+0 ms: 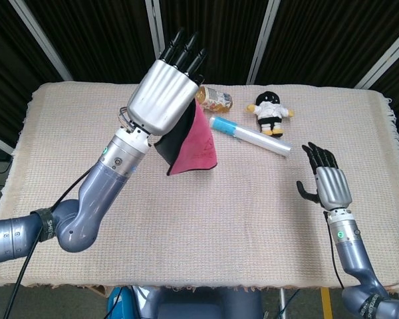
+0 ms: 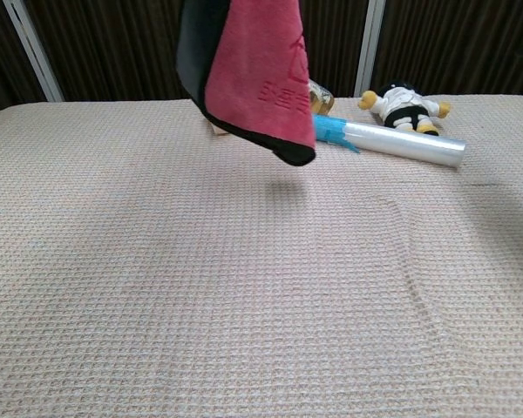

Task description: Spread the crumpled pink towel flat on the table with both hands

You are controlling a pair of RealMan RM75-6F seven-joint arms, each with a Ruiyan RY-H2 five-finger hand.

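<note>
Dark curtains with pale metal posts stood behind the table (image 1: 66, 133), which was covered in a beige waffle-weave cloth. I had the left hand (image 1: 163, 86) raised high above the middle of the table, its back toward the head camera and its dark fingers pointing up and away. It gripped the pink towel (image 1: 193, 143), which hung down from under the palm, clear of the cloth; in the chest view the towel (image 2: 257, 74) showed a pink face with a stamped mark and a black back and edge, its lowest corner hanging in the air above the table. The right hand (image 1: 326, 183) hovered near the right edge of the table, fingers apart and pointing up, holding nothing.

At the far side lay a bottle (image 1: 215, 100) on its side, partly hidden behind the left hand. Just to its right lay a clear roll with a blue end (image 1: 249, 135), and beyond that a small stuffed doll (image 1: 271, 111) in black and white.
</note>
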